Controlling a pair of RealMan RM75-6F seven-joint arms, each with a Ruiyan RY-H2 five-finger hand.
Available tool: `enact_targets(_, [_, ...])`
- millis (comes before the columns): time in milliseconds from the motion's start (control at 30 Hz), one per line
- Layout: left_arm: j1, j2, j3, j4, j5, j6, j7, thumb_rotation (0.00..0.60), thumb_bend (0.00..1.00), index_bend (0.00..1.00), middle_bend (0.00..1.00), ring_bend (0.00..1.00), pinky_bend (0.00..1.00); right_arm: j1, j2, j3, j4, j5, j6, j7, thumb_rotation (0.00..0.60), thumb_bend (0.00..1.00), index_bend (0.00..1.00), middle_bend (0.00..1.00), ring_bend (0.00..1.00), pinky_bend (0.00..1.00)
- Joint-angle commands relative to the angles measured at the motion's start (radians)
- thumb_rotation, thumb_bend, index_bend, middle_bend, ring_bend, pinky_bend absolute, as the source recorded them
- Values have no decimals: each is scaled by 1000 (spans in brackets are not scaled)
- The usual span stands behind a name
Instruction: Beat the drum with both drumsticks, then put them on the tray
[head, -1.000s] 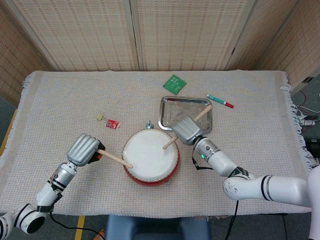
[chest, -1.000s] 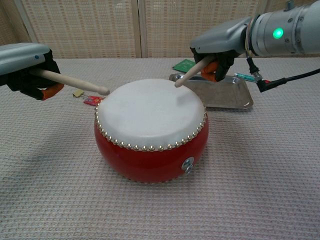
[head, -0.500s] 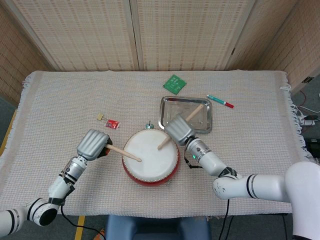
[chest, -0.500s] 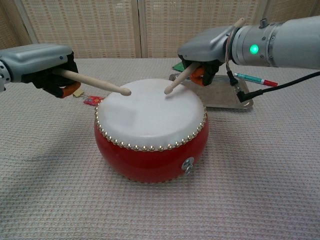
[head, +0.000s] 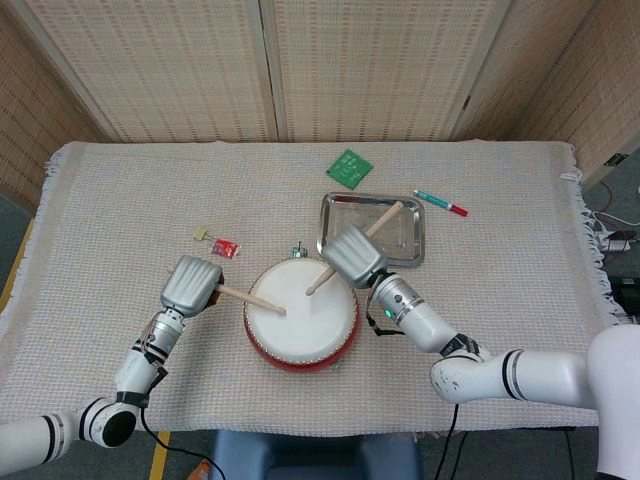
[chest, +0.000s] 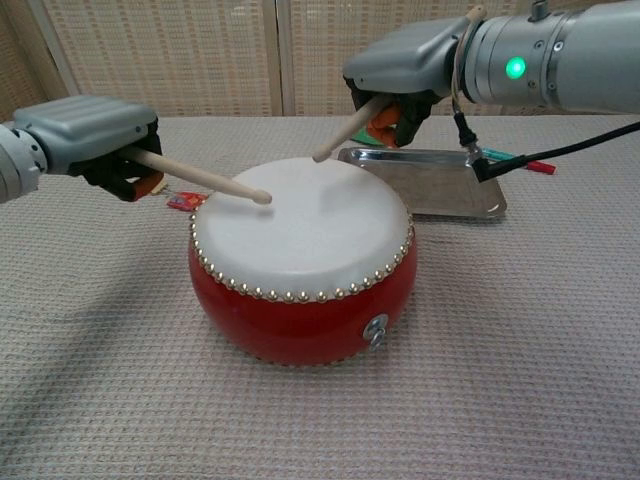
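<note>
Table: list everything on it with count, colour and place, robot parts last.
drum: one, red body, white skin, near front centre
drumsticks: two, pale wood, one in each hand, tips over the drum skin
tray: one, silver, behind the drum to the right
circuit board: one, green, behind the tray
pen: one, teal and red, right of the tray
packet: one, red, left of the drum
cloth: one, beige, covering the table
left hand: grips a drumstick
right hand: grips a drumstick

A cloth-covered table (head: 500, 230) carries drum (head: 300, 325), tray (head: 345, 235) and pen (head: 441, 203).
</note>
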Motion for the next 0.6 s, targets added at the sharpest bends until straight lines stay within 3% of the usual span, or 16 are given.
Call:
enact_targets(33, [21,77,-26,-82,30,38,-78,600,713,1000,1000,1000,1000,33,-55,-61,55,31,3,-135,600,822,1000,1000,1000,1000])
enact_targets(167, [21,89,-24,-90,35,37,-101,600,712,1000,1000,1000,1000,47,-84,-77,70,53,43,-220,600,822,1000,1000,1000,1000])
enact_targets(400, [-12,6,31,-8,18,-17,-45,600,712,1000,1000,1000,1000,15,-21,5,-12,-15,88,-90,600,822,1000,1000,1000,1000])
enact_targets(600, [-37,-72,65,68,-10,-41,39,600,712,1000,1000,1000,1000,11,-10,-2,-21,-24,75,-96,600,822,1000,1000,1000,1000])
